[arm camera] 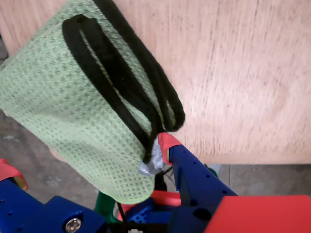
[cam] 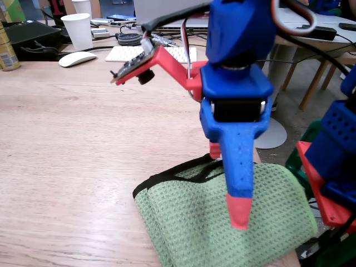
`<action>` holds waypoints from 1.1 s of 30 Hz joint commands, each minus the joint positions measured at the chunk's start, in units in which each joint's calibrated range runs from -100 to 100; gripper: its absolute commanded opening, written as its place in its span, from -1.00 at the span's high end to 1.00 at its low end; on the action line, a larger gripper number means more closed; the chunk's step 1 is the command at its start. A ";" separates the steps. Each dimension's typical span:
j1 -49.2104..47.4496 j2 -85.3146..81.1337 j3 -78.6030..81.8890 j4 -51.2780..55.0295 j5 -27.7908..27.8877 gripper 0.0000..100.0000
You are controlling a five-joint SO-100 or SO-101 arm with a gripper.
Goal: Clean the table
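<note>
Fixed view: the blue claw (cam: 228, 186) with red fingertips hangs point-down over the near right part of the table (cam: 72, 144). One red tip (cam: 239, 210) shows in front of the green waffle cloth (cam: 217, 222), the other behind at the cloth's far black-trimmed edge. The fingers stand spread, with cloth lying between and under them; cannot tell if either tip touches it. The cloth is folded and sits below the claw, at the table's right edge. Well behind the claw, to the left: a white mouse (cam: 78, 58), a white paper cup (cam: 78, 30), a keyboard (cam: 147, 54).

Wrist view: the cloth (arm camera: 63, 107) lies up-left of the claw (arm camera: 90, 158), hanging partly off the table (arm camera: 243, 77) edge over the floor. Black trim loops (arm camera: 121, 82) run down to the right-hand red tip (arm camera: 167, 143), which meets the cloth's corner beside a grey tag. The other tip sits well left, clear of the cloth. The fingers are apart, clamping nothing.
</note>
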 commanded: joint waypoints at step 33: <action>-19.28 24.49 -1.55 -10.74 0.39 0.98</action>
